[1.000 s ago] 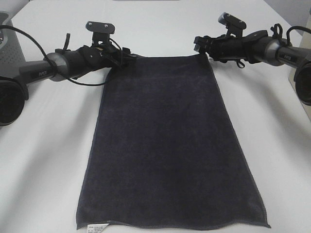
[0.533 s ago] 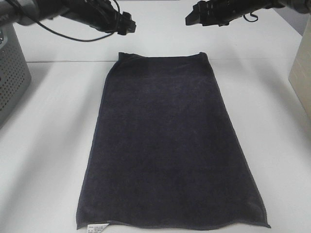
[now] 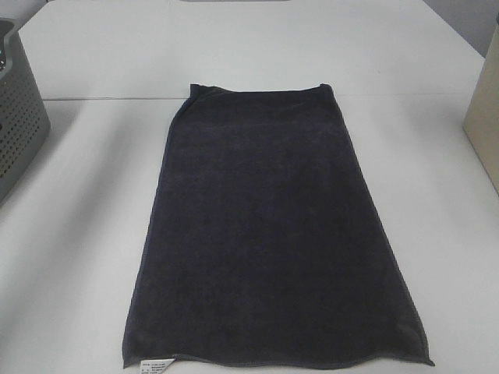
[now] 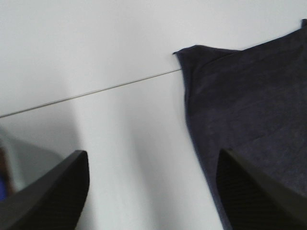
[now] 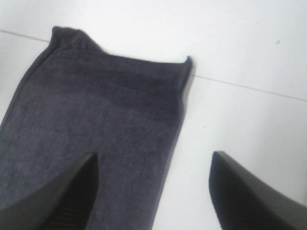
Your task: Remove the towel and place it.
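One large dark charcoal rectangular terry towel (image 3: 273,234) is seen spread flat on the white table (image 3: 86,234), filling the centre of the exterior view from the upper middle down to the lower edge, with a small white care label (image 3: 156,366) at its lower left corner. A grey perforated basket (image 3: 19,117) sits at the left edge, well apart from the towel; a beige object (image 3: 485,117) is cut off at the right edge.

Placement looks done, judging by how flat the cloth lies; only a slight curl is noted at the far left corner (image 3: 196,90). For the step in hand, a clean retreat is judged best: both arms kept high and clear of the cloth so no hem is snagged or dragged, and the far corner smoothed only if flatness matters.

Neither arm is visible in the exterior view. In the left wrist view the left gripper (image 4: 153,191) is shown spread wide, nothing between its fingers (image 4: 53,196), hanging above bare table just beside the towel's edge (image 4: 249,124). In the right wrist view the right gripper (image 5: 153,191) is likewise spread wide and empty, above the towel's far edge (image 5: 110,110), no contact seen.
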